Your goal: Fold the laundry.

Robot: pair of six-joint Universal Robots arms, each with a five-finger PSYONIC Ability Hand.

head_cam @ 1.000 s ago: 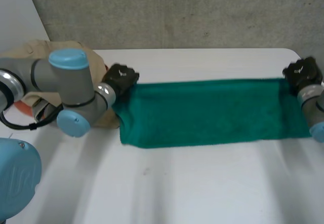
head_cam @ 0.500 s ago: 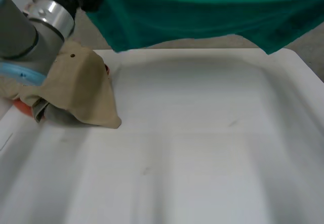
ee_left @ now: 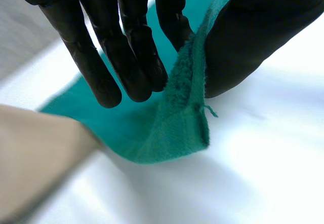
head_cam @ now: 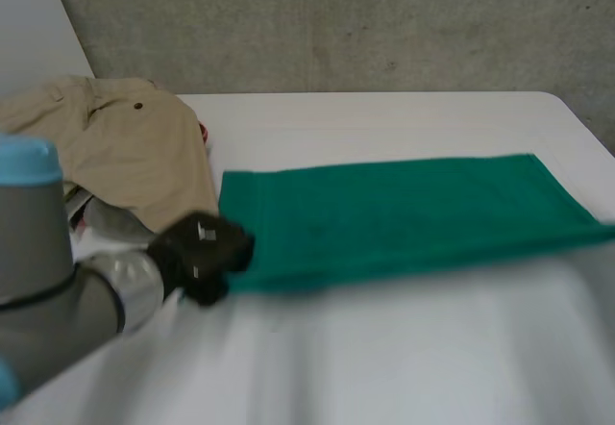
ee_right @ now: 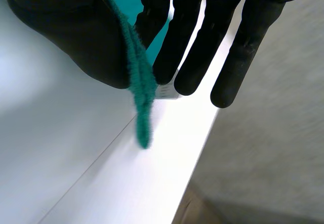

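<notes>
Lying lengthwise across the white table (head_cam: 404,348) in the head view, the green towel (head_cam: 404,213) is reaching from the left side to the table's right edge. The left hand (head_cam: 202,257) is sitting at the towel's near left corner, with its grey arm coming in from the near left. A beige garment (head_cam: 125,146) is lying heaped at the table's far left, just beside the towel's left end.

In the left wrist view, the left hand is grasping that corner, pinching the cloth between its thumb and its fingers (ee_left: 126,57). The corner is standing up off the table, its tip hanging just past the thumb, while the rest of the towel is running away beneath the fingers. The beige garment is lying close beside the towel.

In the right wrist view, the right hand (ee_right: 76,31) is gripping a towel edge, squeezing it between the thumb and the nearest of its fingers (ee_right: 187,51). A narrow tip of cloth is hanging past the thumb, over the table close to its edge, with grey floor showing beyond.
</notes>
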